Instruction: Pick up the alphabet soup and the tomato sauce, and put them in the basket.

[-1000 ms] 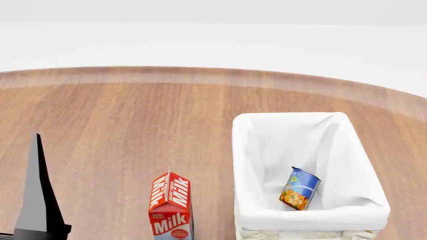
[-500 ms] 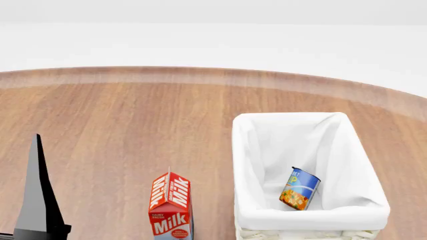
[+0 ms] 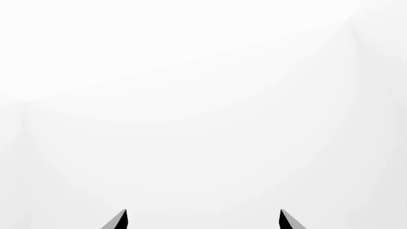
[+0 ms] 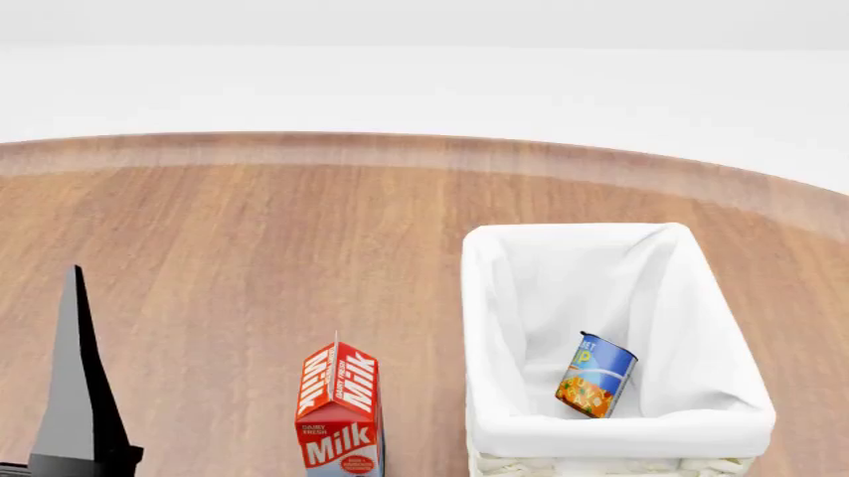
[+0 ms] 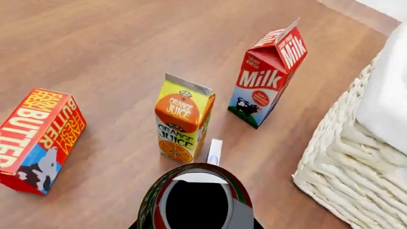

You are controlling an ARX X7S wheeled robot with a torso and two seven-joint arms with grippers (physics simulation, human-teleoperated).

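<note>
The alphabet soup (image 4: 595, 375), a blue and yellow can, lies tilted inside the basket (image 4: 690, 268) near its front wall. In the right wrist view, my right gripper (image 5: 196, 225) is shut on the tomato sauce (image 5: 152, 195), a red and green can whose end fills the near part of that view; the fingers are mostly hidden by it. The can is held above the table beside the basket's wicker wall (image 5: 343, 167). My left gripper (image 3: 202, 219) is open and empty, facing only white. One of its fingers (image 4: 78, 388) shows at the head view's left.
A red milk carton (image 4: 340, 412) stands left of the basket; it also shows in the right wrist view (image 5: 267, 78). An orange juice carton (image 5: 182, 119) stands just beyond the held can. A red butter box (image 5: 38, 138) lies further off on the wooden table (image 4: 265, 229).
</note>
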